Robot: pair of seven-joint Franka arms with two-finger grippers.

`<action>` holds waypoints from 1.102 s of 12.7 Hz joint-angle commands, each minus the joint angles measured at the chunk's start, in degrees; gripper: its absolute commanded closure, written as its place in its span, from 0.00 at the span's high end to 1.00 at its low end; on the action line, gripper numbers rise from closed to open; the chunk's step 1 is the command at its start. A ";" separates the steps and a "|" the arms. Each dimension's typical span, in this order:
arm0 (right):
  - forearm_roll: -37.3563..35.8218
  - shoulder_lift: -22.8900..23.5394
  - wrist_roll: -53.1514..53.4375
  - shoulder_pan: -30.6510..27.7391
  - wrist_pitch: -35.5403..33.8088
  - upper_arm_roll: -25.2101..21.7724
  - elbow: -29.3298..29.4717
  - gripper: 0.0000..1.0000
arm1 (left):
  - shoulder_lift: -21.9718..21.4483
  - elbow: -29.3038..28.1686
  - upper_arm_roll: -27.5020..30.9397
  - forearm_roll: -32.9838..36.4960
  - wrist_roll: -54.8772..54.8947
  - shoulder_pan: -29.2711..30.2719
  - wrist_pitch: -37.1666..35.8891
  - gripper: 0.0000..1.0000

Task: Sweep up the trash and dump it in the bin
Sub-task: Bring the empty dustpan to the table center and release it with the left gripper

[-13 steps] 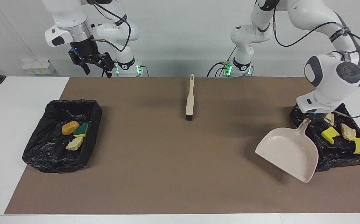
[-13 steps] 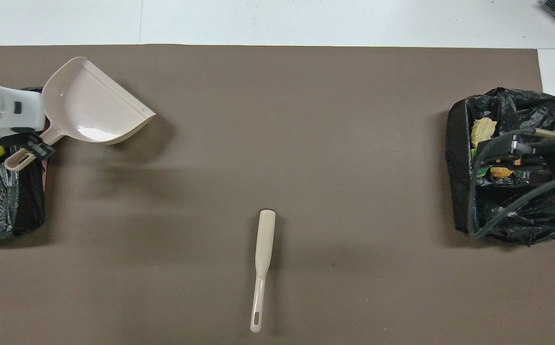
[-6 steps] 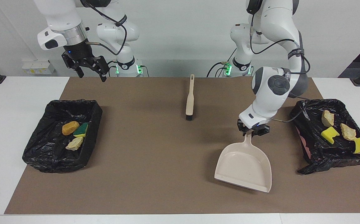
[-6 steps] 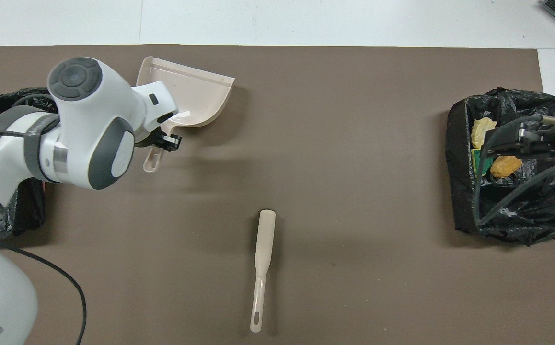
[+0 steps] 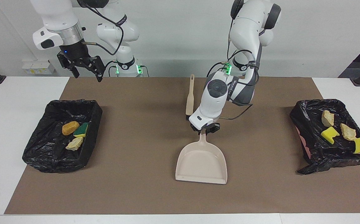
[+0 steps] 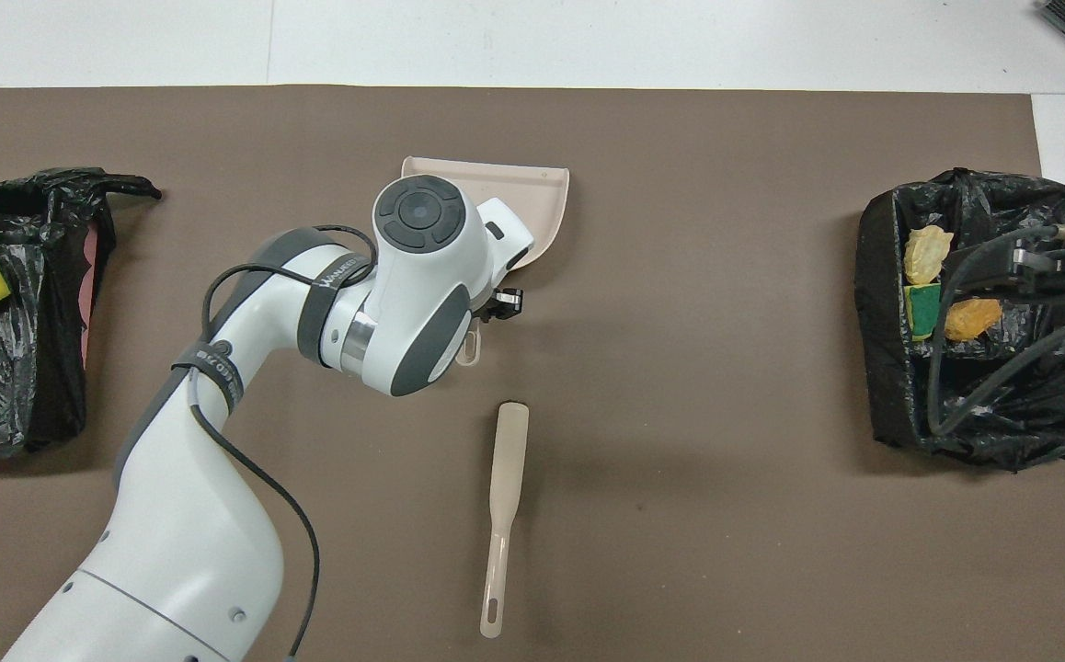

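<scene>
My left gripper (image 5: pixel 204 128) is shut on the handle of the beige dustpan (image 5: pixel 202 163), which lies flat and low over the middle of the brown mat, mouth pointing away from the robots. The pan (image 6: pixel 537 198) is half hidden under the arm in the overhead view. The trash lies in two black-bagged bins. One bin (image 5: pixel 326 163) at the left arm's end holds yellow sponge pieces (image 5: pixel 329 134) and beige lumps (image 5: pixel 348 132). The other bin (image 5: pixel 43 155) holds an orange-brown lump (image 5: pixel 70 128), a sponge (image 5: pixel 81 130) and a beige lump (image 5: pixel 74 143). My right gripper (image 5: pixel 86 76) hangs open and raised at its own end.
The beige brush (image 5: pixel 190 98) lies on the mat just nearer to the robots than the dustpan, bristles toward the pan; in the overhead view the brush (image 6: pixel 502 515) shows whole. Brown mat (image 5: pixel 136 193) covers most of the white table.
The left arm has carried the dustpan from the bin at its own end to the middle of the mat, turning its mouth away from the robots. The right gripper has drifted slightly outward.
</scene>
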 commanded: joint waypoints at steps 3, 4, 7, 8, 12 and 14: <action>0.53 0.74 -1.92 -0.60 0.13 0.65 1.15 1.00 | -3.27 3.08 3.37 -0.40 -1.52 0.65 -3.31 1.00; 0.62 0.83 -1.48 -0.68 0.13 0.65 1.15 1.00 | -4.85 3.08 3.38 -0.40 -1.26 2.48 -4.45 1.00; 0.71 0.66 -1.30 -0.60 0.13 0.65 0.97 1.00 | -8.11 3.34 4.51 -0.23 -0.74 5.13 -6.49 1.00; 0.62 0.66 -1.30 -0.60 0.21 0.65 0.97 1.00 | -9.42 3.43 4.61 -0.14 0.92 7.05 -7.18 1.00; 0.80 0.66 -1.22 -0.60 0.22 0.65 0.88 1.00 | -16.63 2.99 4.61 -1.11 15.84 16.11 -14.64 1.00; 0.80 0.57 -0.34 -0.60 0.30 0.65 0.88 1.00 | -19.88 2.64 4.61 -1.11 22.18 20.15 -18.59 1.00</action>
